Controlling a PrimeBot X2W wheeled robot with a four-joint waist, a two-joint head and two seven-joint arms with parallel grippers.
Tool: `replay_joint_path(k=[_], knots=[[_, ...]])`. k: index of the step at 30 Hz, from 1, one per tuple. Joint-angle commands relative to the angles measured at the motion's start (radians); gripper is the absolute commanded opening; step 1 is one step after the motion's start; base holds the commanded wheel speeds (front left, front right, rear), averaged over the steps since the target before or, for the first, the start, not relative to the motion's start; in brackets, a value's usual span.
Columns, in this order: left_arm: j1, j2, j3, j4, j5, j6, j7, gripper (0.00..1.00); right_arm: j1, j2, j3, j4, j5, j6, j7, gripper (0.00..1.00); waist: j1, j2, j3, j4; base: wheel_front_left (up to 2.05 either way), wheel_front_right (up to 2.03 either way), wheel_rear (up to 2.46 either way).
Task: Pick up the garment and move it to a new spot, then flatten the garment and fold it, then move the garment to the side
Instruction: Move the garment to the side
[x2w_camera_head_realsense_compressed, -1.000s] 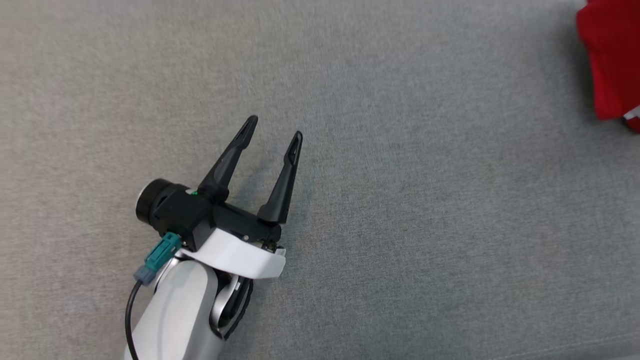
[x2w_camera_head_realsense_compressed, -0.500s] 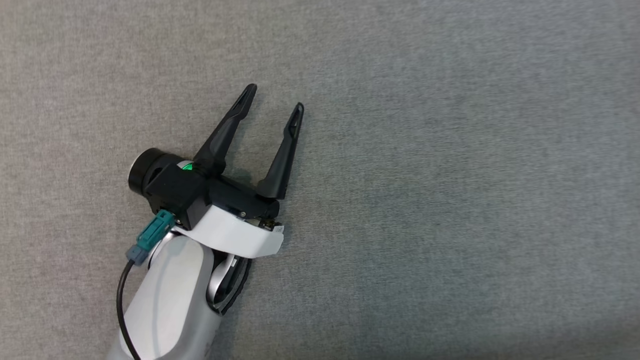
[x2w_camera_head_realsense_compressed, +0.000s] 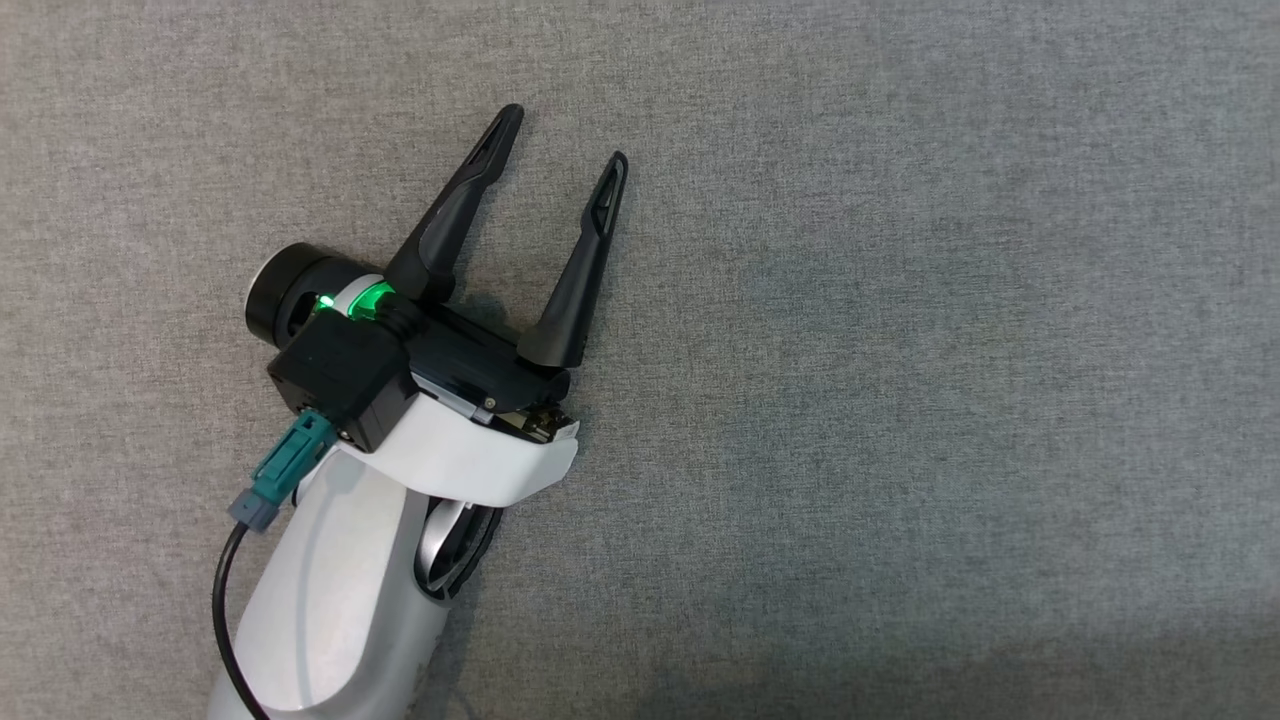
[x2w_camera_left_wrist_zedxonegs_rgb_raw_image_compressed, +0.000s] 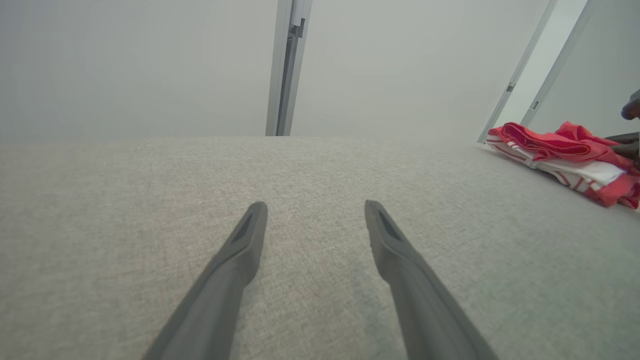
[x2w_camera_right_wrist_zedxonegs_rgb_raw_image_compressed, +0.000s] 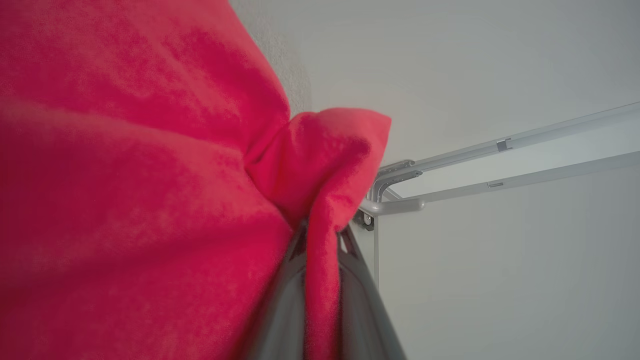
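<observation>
Head view had a corner of the red garment at its upper right a second earlier. At this moment that corner was plain grey fabric surface (x2w_camera_head_realsense_compressed: 900, 400), and the left gripper (x2w_camera_head_realsense_compressed: 564, 136) stood higher in the frame. The whole picture seemed to have shifted, so a turn of the camera may account for much of this, and the garment's own travel could not be read from it. The left gripper's jaws were spread wide with nothing between them, and it lay low over the bare surface.

Where the garment lay came from the left wrist view. Beyond the parted left gripper (x2w_camera_left_wrist_zedxonegs_rgb_raw_image_compressed: 315, 206), the red garment (x2w_camera_left_wrist_zedxonegs_rgb_raw_image_compressed: 560, 150), trimmed with white stripes, rested folded in layers on the far right of the surface, well apart from that gripper.

The grip came from the right wrist view. The right gripper (x2w_camera_right_wrist_zedxonegs_rgb_raw_image_compressed: 325, 237) was closed on a pinched ridge of the red garment (x2w_camera_right_wrist_zedxonegs_rgb_raw_image_compressed: 150, 175), with a metal frame (x2w_camera_right_wrist_zedxonegs_rgb_raw_image_compressed: 500, 145) behind.

By my judgement the right arm alone was moving the garment. The folded layers suggest that this was the last move aside, not the first relocation.
</observation>
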Motion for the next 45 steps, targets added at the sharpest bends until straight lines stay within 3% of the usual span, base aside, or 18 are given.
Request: replay_joint_path(k=[1,2,10,19,29,34,40,45], knots=[[0.034,0.039,0.027,0.083,0.005,0.006,0.018,1.0,-0.014,0.006,-0.021,0.019,-0.016,-0.001,-0.008,0.1,0.0,-0.0001,0.009,0.003,0.0,0.0,0.0],[0.033,0.039,0.028,0.085,0.006,0.005,0.018,1.0,-0.018,0.014,-0.031,0.03,-0.035,-0.001,-0.012,1.0,0.0,-0.0001,0.012,0.003,0.0,0.0,0.0],[0.044,0.039,0.018,0.093,-0.014,0.006,0.018,1.0,-0.055,0.058,-0.104,0.089,-0.15,-0.001,-0.015,1.0,0.0,-0.0001,-0.032,0.001,0.0,0.0,0.0],[0.057,0.024,0.009,0.068,-0.054,0.016,0.01,1.0,-0.077,0.099,-0.153,0.076,-0.204,-0.001,-0.003,1.0,0.0,-0.0001,-0.184,0.005,0.0,0.0,0.0],[0.179,0.024,0.084,0.041,-0.072,0.046,0.01,1.0,-0.006,0.313,-0.089,-0.043,-0.037,-0.001,-0.157,1.0,0.0,-0.0001,-0.45,0.01,0.0,0.0,0.0],[0.236,0.024,0.116,0.036,-0.054,0.038,0.01,1.0,0.079,0.369,-0.037,-0.106,0.07,-0.001,-0.19,1.0,0.0,-0.0001,-0.534,0.02,0.0,0.0,0.0],[0.33,0.023,0.184,0.011,-0.07,0.057,0.01,1.0,0.249,0.484,-0.028,-0.281,0.182,-0.001,-0.207,1.0,0.0,-0.0001,-0.62,0.032,0.0,0.0,0.0],[0.404,0.024,0.233,-0.002,-0.076,0.071,0.01,1.0,0.412,0.624,-0.08,-0.448,0.201,-0.001,-0.207,1.0,0.0,-0.0001,-0.673,0.042,0.0,0.0,0.0]])
